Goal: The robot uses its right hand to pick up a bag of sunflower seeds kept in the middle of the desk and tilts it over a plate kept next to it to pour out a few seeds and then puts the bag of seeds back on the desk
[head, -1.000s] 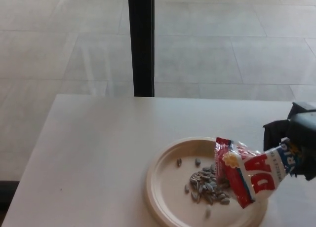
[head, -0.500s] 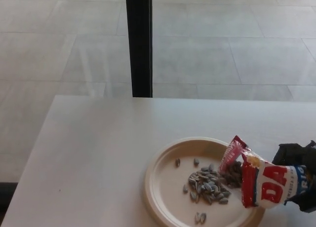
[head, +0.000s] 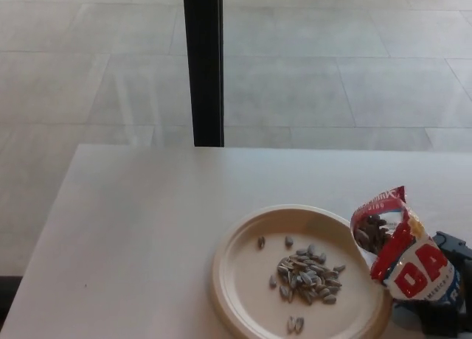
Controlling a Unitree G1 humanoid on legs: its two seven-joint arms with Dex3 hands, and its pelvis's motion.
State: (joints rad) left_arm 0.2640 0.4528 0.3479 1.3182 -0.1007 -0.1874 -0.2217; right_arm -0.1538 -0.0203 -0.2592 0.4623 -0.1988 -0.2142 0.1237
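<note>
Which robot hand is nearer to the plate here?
The right. The right robot hand is just off the plate's right rim, holding the bag of sunflower seeds upright. The left one is not in view.

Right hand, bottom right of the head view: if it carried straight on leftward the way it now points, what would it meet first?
Probably the plate. The right hand holds the bag of sunflower seeds at its right rim, so the rim comes first, though depth is unclear.
</note>
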